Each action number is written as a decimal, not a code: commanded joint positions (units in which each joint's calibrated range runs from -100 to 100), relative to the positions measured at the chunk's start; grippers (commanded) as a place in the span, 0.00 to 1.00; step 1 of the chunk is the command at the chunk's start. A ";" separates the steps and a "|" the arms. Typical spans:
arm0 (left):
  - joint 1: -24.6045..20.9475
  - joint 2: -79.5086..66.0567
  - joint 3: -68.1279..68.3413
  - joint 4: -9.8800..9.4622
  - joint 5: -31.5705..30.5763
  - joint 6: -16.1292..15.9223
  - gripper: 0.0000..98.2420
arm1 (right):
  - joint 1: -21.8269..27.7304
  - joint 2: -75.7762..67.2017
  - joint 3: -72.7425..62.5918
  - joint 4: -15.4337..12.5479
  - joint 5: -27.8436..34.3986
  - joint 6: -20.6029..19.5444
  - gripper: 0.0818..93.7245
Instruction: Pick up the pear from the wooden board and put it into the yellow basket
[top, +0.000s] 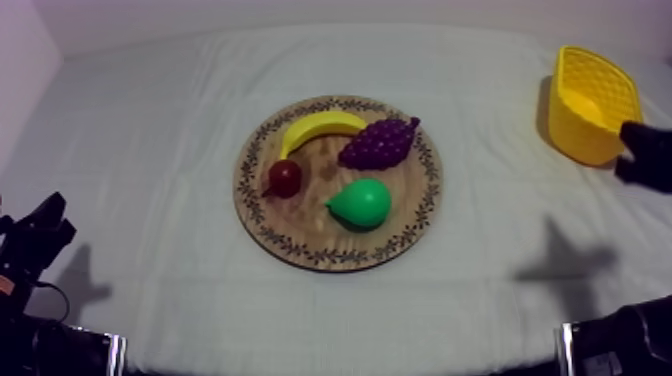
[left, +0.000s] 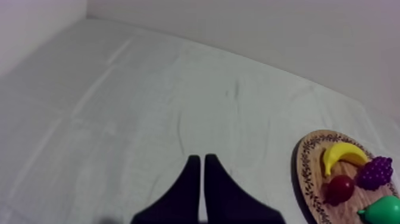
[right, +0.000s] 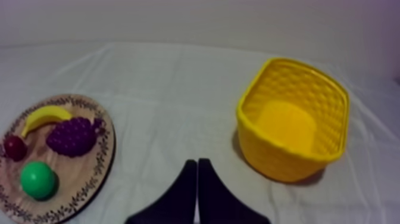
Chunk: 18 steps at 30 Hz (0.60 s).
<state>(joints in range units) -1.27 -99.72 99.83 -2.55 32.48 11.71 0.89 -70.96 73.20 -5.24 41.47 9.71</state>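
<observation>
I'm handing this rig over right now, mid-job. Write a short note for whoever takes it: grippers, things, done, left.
Grippers: left gripper shut on nothing, over bare cloth, off to the side of the wooden board; right gripper shut on nothing, over cloth between the board and the yellow basket.
Things: pear on the board, with the banana, grapes and small red fruit.
Done: nothing; pear not yet grasped.
Left: open a gripper, pick up the pear, put it into the basket.
</observation>
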 joint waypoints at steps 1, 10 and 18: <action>0.00 -0.02 -0.05 -0.01 0.01 -0.01 0.00 | -0.13 10.39 -17.67 -2.85 5.60 3.59 0.00; 0.00 -0.02 -0.05 -0.01 0.01 -0.01 0.00 | -2.35 29.45 -37.58 -9.66 19.29 13.47 0.01; 0.00 -0.02 -0.05 -0.01 0.01 -0.01 0.00 | -7.73 43.10 -45.30 -11.27 27.48 21.82 0.01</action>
<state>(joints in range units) -1.27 -99.72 99.83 -2.55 32.48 11.71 -5.83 -32.45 29.14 -16.34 67.76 27.94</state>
